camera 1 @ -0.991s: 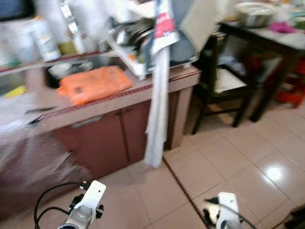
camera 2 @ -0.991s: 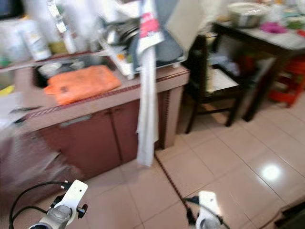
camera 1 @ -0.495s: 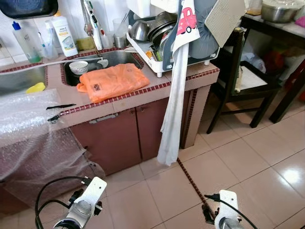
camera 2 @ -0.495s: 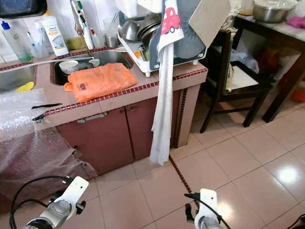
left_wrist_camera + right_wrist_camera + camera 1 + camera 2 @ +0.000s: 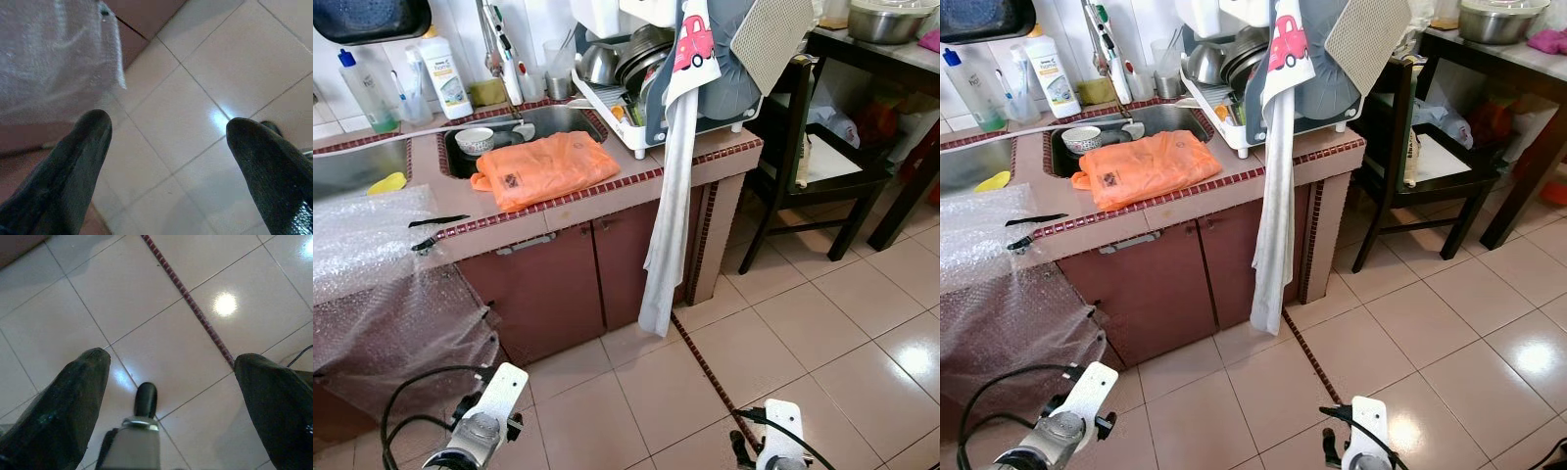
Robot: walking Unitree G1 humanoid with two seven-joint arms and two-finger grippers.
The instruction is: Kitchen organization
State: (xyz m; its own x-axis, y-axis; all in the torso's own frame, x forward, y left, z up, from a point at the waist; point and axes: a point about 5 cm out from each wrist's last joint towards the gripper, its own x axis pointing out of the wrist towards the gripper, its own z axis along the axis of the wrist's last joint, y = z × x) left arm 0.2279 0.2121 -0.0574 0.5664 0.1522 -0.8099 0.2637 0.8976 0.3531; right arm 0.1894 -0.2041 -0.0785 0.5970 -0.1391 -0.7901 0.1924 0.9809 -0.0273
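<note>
A tiled kitchen counter [image 5: 607, 201] with brown cupboard doors stands ahead of me. On it lies an orange plastic bag [image 5: 546, 166], next to a sink [image 5: 533, 122] holding a small bowl [image 5: 475, 140]. A white dish rack [image 5: 651, 103] full of pots and plates sits at the counter's right end. A long white towel [image 5: 668, 206] hangs from the rack toward the floor. My left gripper [image 5: 167, 122] and right gripper [image 5: 172, 358] both hang open over the floor tiles, holding nothing. The left arm [image 5: 489, 416] and right arm [image 5: 775, 441] show low in the head views.
Bubble wrap [image 5: 372, 284] drapes over the counter's left part, with a black tool [image 5: 435, 223] on the edge beside it. Bottles [image 5: 442, 70] line the back wall. A dark chair [image 5: 822, 162] and a table with a metal pot [image 5: 886, 20] stand to the right.
The head view was blurred a second ago and is now sharp and steady; the picture has shifted slightly. Nothing on the counter has moved, and both arms still hang low.
</note>
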